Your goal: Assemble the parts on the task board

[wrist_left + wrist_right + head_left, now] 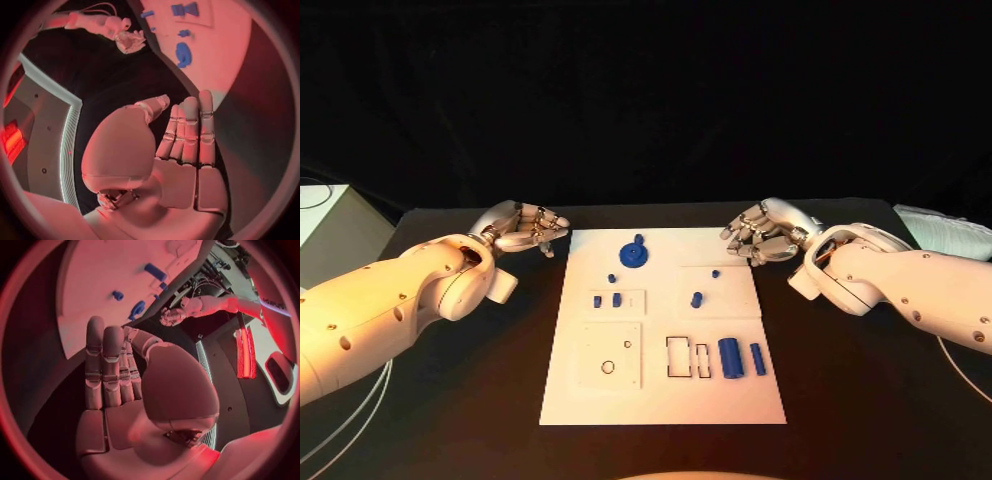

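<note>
The board (661, 330) lies flat in the middle of the counter (877, 400), long side running away from me. On it I see the parts scattered: a round blue disc (633, 253) near the far edge, two small pegs (607, 299) on the left panel, another peg (695, 298) and a tiny one (715, 273) on the right panel, and two blue cylinders (741, 355) lying beside the outlined slots at the near right. The slots and the ringed holes in the near left panel look unfilled. I judge the job barely begun: the cylinders lie loose, and whether the small pegs are seated I cannot tell from here.

My left hand (527, 228) hangs over the counter just off the board's far left corner, holding nothing; its wrist camera shows the fingers (190, 132) straight and side by side, palm bare. My right hand (762, 235) sits off the far right corner, likewise bare, fingers (106, 365) extended together. Neither touches a part, so all picking and seating looks left to do.
</note>
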`<state>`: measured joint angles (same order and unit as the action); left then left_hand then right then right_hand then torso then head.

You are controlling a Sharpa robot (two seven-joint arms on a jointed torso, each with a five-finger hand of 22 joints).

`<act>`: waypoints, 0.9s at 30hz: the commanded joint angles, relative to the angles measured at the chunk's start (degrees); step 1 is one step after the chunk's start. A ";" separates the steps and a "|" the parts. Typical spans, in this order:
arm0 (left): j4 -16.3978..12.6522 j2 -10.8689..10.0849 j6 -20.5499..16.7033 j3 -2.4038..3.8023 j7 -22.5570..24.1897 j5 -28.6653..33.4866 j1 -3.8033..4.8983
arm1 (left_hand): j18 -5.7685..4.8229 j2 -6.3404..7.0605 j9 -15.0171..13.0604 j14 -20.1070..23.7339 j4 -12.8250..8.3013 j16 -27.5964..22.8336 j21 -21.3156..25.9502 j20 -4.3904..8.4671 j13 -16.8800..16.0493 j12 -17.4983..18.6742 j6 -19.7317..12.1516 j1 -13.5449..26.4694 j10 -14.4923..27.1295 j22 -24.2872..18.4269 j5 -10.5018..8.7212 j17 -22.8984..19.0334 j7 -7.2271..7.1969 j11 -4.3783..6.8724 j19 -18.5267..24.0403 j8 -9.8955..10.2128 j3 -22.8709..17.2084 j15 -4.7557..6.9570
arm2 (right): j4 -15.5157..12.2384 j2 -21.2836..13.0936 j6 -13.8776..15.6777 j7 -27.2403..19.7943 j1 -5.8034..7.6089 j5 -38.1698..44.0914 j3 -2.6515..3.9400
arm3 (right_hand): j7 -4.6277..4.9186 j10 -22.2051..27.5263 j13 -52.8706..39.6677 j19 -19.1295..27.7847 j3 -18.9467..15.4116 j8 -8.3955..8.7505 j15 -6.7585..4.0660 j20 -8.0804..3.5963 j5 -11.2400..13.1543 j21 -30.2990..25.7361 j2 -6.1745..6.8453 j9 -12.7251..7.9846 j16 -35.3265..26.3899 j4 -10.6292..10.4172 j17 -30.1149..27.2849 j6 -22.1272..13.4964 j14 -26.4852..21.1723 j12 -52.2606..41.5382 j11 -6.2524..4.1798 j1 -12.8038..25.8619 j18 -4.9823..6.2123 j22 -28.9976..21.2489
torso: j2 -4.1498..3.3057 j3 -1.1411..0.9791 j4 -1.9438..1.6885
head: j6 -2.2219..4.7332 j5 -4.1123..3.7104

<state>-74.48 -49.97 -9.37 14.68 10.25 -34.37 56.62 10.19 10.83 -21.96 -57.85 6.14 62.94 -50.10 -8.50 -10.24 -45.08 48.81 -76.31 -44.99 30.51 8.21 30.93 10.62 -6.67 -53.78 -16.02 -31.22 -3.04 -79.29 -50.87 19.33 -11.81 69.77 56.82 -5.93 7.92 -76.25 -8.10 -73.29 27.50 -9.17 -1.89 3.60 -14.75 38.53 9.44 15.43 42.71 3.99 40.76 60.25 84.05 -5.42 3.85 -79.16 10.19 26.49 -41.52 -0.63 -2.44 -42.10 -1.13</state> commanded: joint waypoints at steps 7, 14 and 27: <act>-4.52 -2.30 6.95 0.06 9.74 21.00 -1.49 | 0.31 0.86 1.19 1.07 4.61 -7.01 11.21 0.22 6.51 16.60 1.58 -1.80 -10.01 -8.05 -0.39 -1.96 -1.02 0.27 -4.31 0.89 5.35 0.33 | -4.68 -1.64 -2.29 10.04 -1.50 28.37 -0.12 | -0.06 -0.17 -2.81 -5.94 2.17 0.70 -0.05 -0.02 1.04 19.42 0.81 0.73 18.89 -0.62 16.48 0.59 2.27 1.27 -0.88 2.50 -3.26 22.55 | 0.05 0.08 -0.04 | 0.81 -0.82; -6.18 -2.81 7.76 0.07 10.32 21.13 -1.91 | 0.09 0.92 1.64 4.67 3.58 -28.01 22.38 -1.76 6.51 29.94 3.13 -5.27 -17.97 -14.64 -0.39 -9.48 -0.56 -0.46 0.20 2.15 2.42 -1.77 | -7.00 -1.10 -1.34 14.36 -2.65 36.72 -0.17 | 0.48 3.51 -2.39 -8.68 3.09 1.27 0.69 0.54 2.30 26.88 2.37 1.12 24.36 -2.18 20.88 -0.19 2.43 1.92 0.05 4.59 -4.64 31.55 | -0.12 0.09 -0.07 | 0.93 -0.96; -7.51 -3.17 7.92 0.08 10.53 20.03 -2.06 | 0.28 0.96 2.53 2.09 1.41 -44.14 32.57 -4.10 6.48 40.95 2.43 -4.03 -19.88 -21.30 -0.25 -13.14 -0.05 -1.69 -0.15 4.29 0.86 -3.38 | -8.98 0.35 1.48 20.52 -3.35 43.58 -0.34 | 0.79 5.85 -1.51 -9.23 4.34 1.49 1.16 1.03 2.76 29.13 3.66 1.70 26.82 -3.50 22.38 -0.51 2.06 1.92 0.60 5.45 -4.97 34.36 | -0.09 0.02 -0.05 | 0.59 -1.32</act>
<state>-81.76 -53.10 -2.65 14.70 19.54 -14.55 54.58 10.17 11.96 -19.49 -55.69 7.90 18.97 -17.69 -12.60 -3.69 -4.40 51.35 -80.88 -64.73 9.28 8.02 17.83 10.37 -7.98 -53.52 -11.97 -30.30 -6.17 -87.89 -50.87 20.17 6.16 66.82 96.59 -5.99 8.35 -70.68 -9.52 -82.19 31.78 -7.96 -1.01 4.72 -12.18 67.41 12.66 17.17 69.30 0.70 63.13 59.77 84.02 -3.59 4.48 -73.88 5.72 60.86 -41.63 -0.55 -2.50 -41.46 -2.47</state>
